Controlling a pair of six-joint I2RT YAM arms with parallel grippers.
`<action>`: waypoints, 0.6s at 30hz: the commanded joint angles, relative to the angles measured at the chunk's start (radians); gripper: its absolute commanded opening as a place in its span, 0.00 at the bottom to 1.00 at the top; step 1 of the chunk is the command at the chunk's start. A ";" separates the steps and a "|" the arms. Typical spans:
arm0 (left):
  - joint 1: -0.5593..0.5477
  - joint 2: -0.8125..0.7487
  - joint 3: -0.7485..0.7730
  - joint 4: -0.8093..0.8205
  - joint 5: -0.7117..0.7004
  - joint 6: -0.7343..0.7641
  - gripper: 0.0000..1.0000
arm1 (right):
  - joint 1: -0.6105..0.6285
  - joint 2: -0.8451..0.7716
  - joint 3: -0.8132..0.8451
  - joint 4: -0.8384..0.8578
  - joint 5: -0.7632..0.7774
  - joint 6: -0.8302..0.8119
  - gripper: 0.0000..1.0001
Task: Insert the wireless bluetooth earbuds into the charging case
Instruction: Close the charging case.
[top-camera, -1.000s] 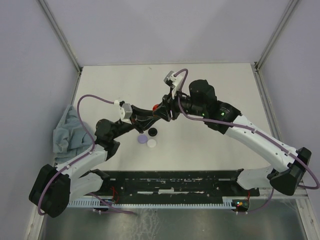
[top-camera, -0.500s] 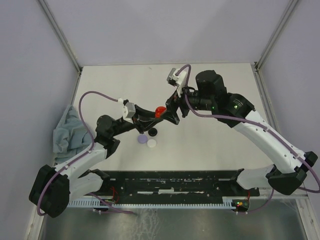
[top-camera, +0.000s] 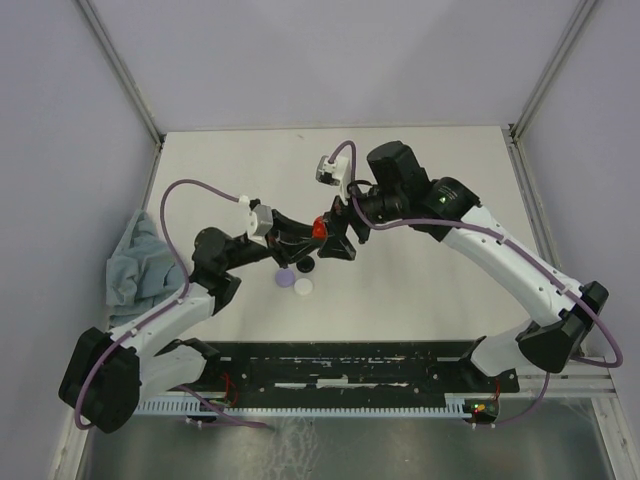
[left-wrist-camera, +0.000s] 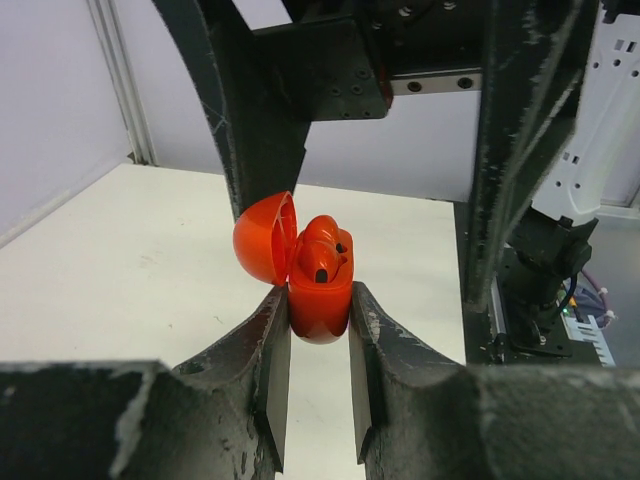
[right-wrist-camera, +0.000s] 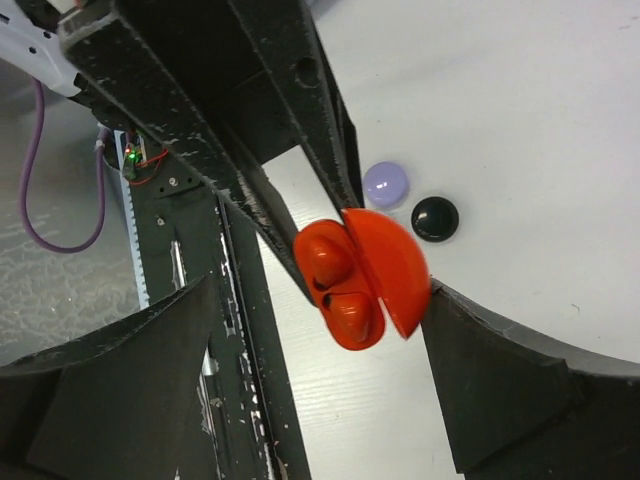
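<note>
While the left gripper (left-wrist-camera: 318, 305) is pinching the red charging case (left-wrist-camera: 322, 275), the right gripper (right-wrist-camera: 322, 290) is gaping wide. It is holding nothing.

Light in the top view is bright, even and diffuse, from overhead. Shadows on the table (top-camera: 420, 190) are faint and soft-edged. The near metal strip (top-camera: 300, 440) shows a dull sheen. In the left wrist view the case (left-wrist-camera: 320, 290) is sharp with soft glossy highlights, while the left fingers (left-wrist-camera: 255, 370) are dark and blur toward the near edge. In the right wrist view the table washes pale at the far right, the right fingers (right-wrist-camera: 110, 390) are dark and soft, and the black disc (right-wrist-camera: 435, 218) carries a small glint.
</note>
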 joint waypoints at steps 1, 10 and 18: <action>-0.003 0.018 0.058 -0.034 -0.055 0.007 0.03 | -0.007 -0.036 0.017 0.004 -0.069 -0.054 0.91; -0.003 0.034 0.060 -0.144 -0.143 -0.050 0.03 | -0.030 -0.119 -0.056 0.043 -0.005 -0.062 0.91; -0.004 0.084 0.102 -0.416 -0.267 -0.186 0.04 | -0.035 -0.221 -0.226 0.161 0.418 0.066 0.93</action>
